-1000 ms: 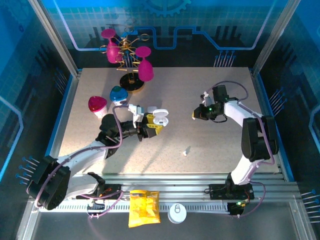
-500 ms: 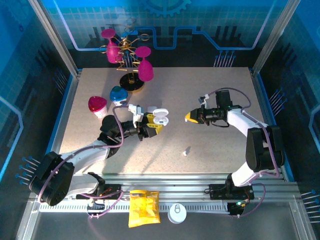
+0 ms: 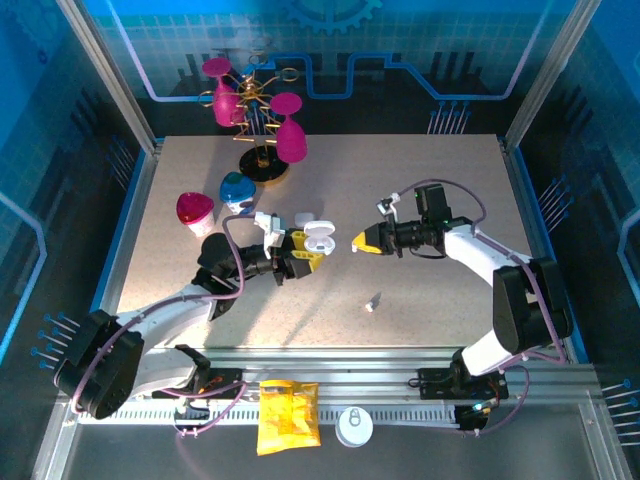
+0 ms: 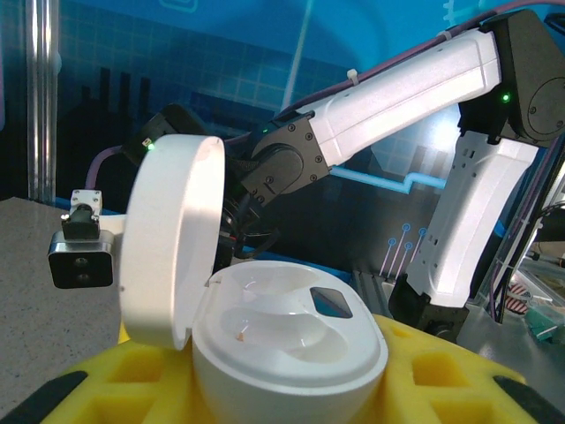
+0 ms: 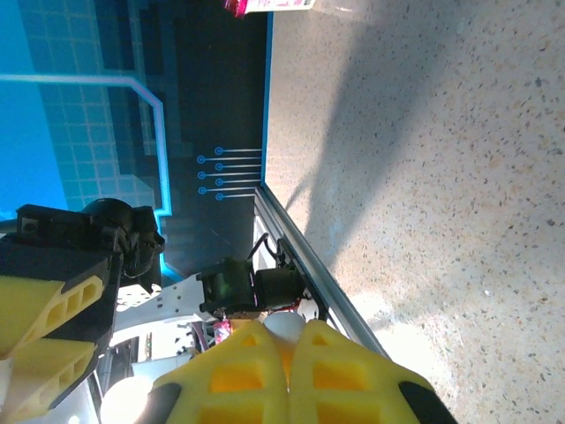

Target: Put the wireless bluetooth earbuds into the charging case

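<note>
The charging case (image 4: 291, 353) is white and rounded, and its hinged lid (image 4: 168, 238) stands open. My left gripper (image 4: 291, 393) is shut on its body, yellow fingers (image 4: 106, 389) on both sides. Both wells look empty. In the top view the charging case (image 3: 318, 240) sits at my left gripper (image 3: 305, 252), left of the table's centre. My right gripper (image 3: 358, 243) hangs just right of it, pointing at it. In the right wrist view my right gripper (image 5: 287, 340) is shut, and a small white earbud (image 5: 284, 325) peeks out between its tips. Another earbud (image 3: 373, 302) lies on the table nearer the front.
A gold rack with magenta glasses (image 3: 262, 110) stands at the back left. A pink bowl (image 3: 194, 210) and a blue object (image 3: 237, 188) sit behind my left arm. A yellow packet (image 3: 288, 415) and a white cap (image 3: 353, 427) lie in front of the rail.
My right gripper has swung left from mid-right of the table to just beside the open case, levelling out, its jaws closing the last bit. The left arm has barely moved.
</note>
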